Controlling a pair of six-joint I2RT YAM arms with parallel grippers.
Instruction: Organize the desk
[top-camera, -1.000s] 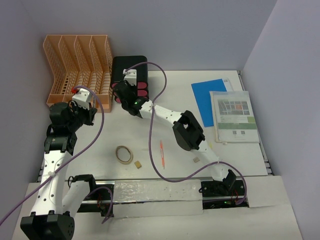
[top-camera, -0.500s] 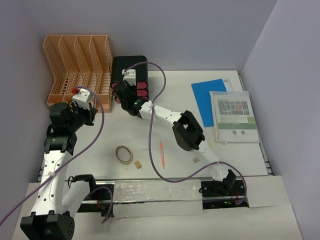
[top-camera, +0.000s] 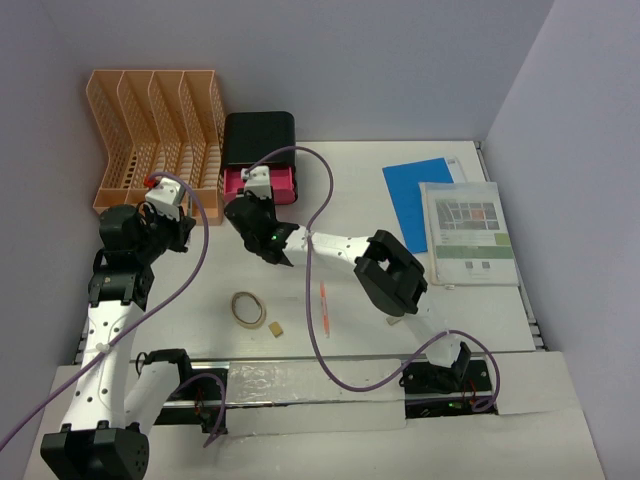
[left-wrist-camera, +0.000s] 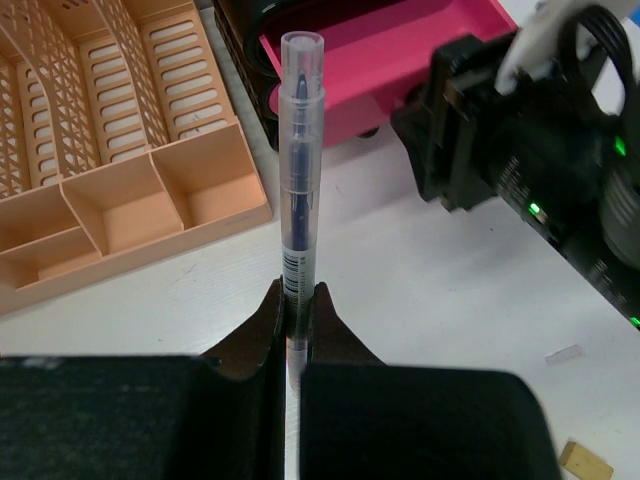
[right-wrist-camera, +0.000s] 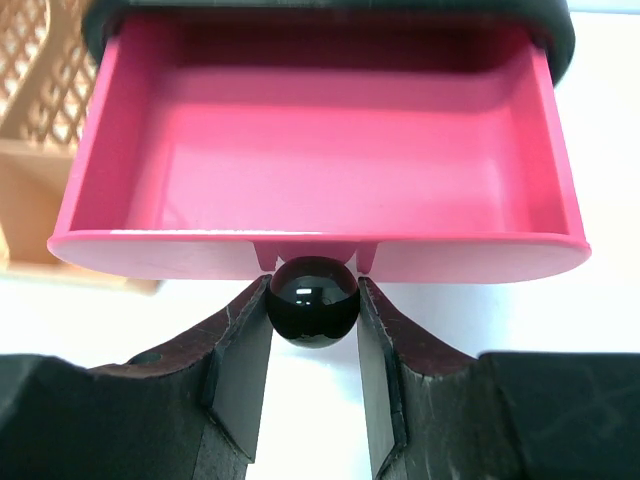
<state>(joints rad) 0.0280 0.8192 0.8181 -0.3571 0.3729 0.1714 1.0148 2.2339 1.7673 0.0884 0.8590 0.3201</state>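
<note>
On the white desk (top-camera: 372, 190), a black box (top-camera: 259, 135) stands at the back with one pink drawer (top-camera: 270, 181) pulled out. My right gripper (top-camera: 254, 200) is shut on that drawer's round black knob (right-wrist-camera: 312, 298); in the right wrist view the right gripper (right-wrist-camera: 312, 288) has a finger on each side of it, and the drawer (right-wrist-camera: 320, 150) is empty. My left gripper (top-camera: 178, 232) hovers left of the box. The left wrist view has the left gripper (left-wrist-camera: 298, 300) shut on a clear pen (left-wrist-camera: 298, 170) with dark blue ink, pointing toward the drawer (left-wrist-camera: 390, 50).
A peach file rack (top-camera: 150, 130) stands at the back left, next to the box. An orange pen (top-camera: 323, 305), a roll of tape and a small tan block (top-camera: 275, 328) lie near the front. A blue sheet (top-camera: 420, 200) and a printed booklet (top-camera: 468, 232) lie at the right.
The right gripper has drawn back toward the near edge with the knob, and the pink drawer has slid out of the black box. The left arm and its pen have not moved.
</note>
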